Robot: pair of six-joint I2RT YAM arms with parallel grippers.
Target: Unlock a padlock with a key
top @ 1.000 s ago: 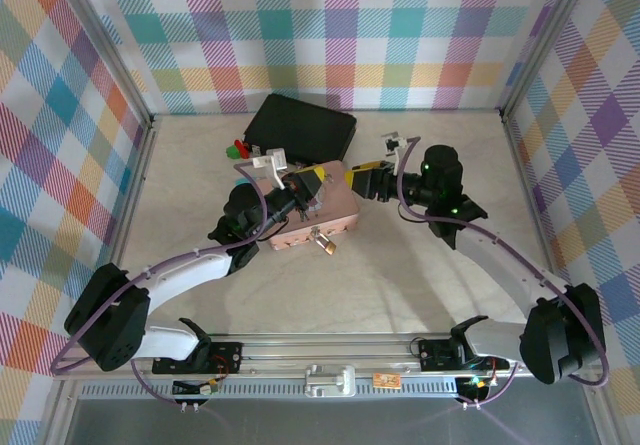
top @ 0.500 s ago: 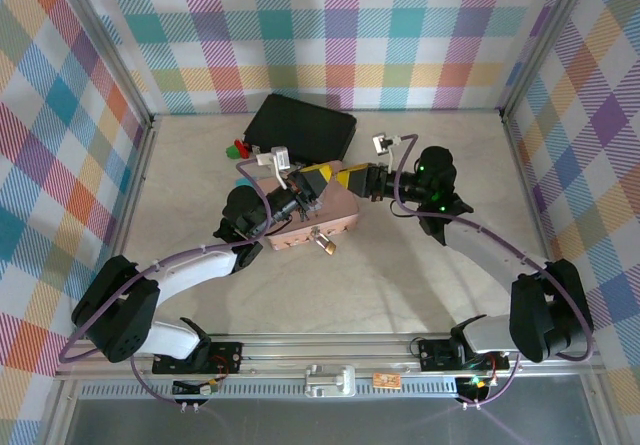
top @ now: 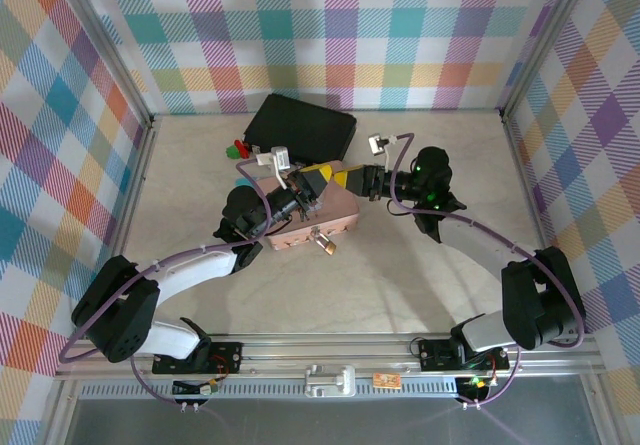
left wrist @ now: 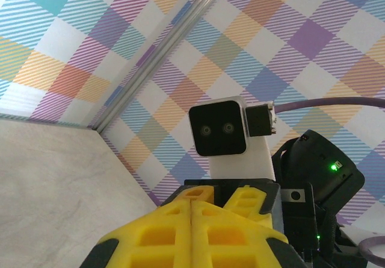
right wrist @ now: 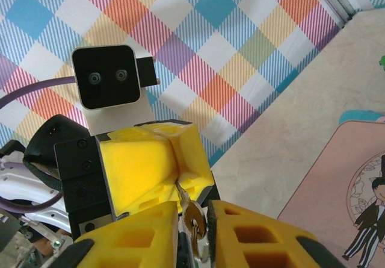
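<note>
My two grippers meet tip to tip above the pink tin. The key is tiny and dull metal. Its blade is pinched in the seam of my left gripper, which is shut. Its round head sits between the fingers of my right gripper, which are still closing in on it. From above, the left gripper and right gripper touch. The left wrist view has the shut left gripper facing the right gripper. The brass padlock lies on the table by the tin's near edge, apart from both grippers.
A black case lies at the back, with small red and green pieces to its left. The pink tin sits below the grippers. Plaid walls close in the back and both sides.
The right gripper has moved left from a gap away until its fingertips meet the left gripper's. The left arm has lifted slightly. The padlock and tin have not moved.
</note>
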